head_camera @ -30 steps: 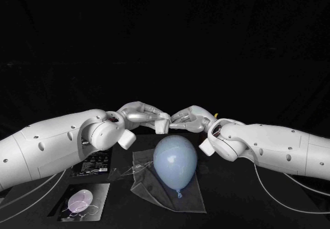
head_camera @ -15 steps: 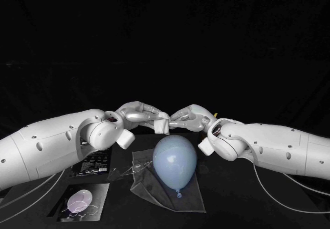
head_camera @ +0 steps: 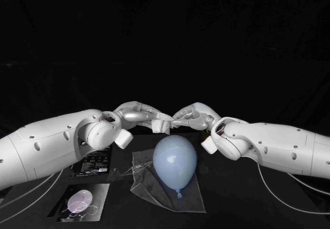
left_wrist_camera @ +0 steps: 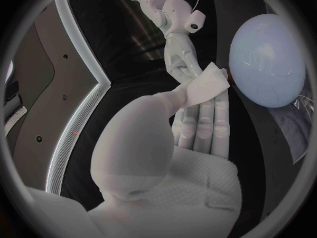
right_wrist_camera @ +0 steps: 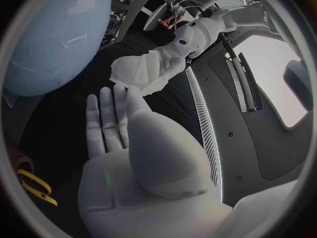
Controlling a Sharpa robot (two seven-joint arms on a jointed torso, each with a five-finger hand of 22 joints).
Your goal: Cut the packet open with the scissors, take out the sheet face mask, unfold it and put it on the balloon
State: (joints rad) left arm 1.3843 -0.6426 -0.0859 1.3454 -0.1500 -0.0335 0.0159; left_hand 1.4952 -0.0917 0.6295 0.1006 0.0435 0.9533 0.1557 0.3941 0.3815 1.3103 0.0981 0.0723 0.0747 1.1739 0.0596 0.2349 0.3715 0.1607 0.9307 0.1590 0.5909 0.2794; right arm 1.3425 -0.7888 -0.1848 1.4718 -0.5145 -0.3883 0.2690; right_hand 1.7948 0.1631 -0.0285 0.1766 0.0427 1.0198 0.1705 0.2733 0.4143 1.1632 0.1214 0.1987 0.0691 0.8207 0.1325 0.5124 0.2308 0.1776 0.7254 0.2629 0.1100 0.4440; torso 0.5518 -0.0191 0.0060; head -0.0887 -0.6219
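A pale blue balloon [head_camera: 174,162] lies on a dark grey cloth [head_camera: 148,183] at the table's middle. Above its far end my two hands meet. My left hand [head_camera: 141,114] pinches a small folded white sheet face mask [head_camera: 163,125] between thumb and fingers. My right hand [head_camera: 192,117] holds the mask's other edge. The left wrist view has the folded mask [left_wrist_camera: 208,84] at my left hand's fingertips [left_wrist_camera: 214,111], with the balloon [left_wrist_camera: 267,58] beside it. From the right wrist, the mask [right_wrist_camera: 135,71] lies between both hands, close to the balloon [right_wrist_camera: 56,37].
A black packet [head_camera: 93,162] lies under my left forearm. A card picturing a balloon [head_camera: 81,202] sits at the front left. Yellow-handled scissors [right_wrist_camera: 33,188] stand in a brown jar beside my right wrist.
My right arm has drawn slightly to the right. Both hands stay together on the folded mask above the balloon.
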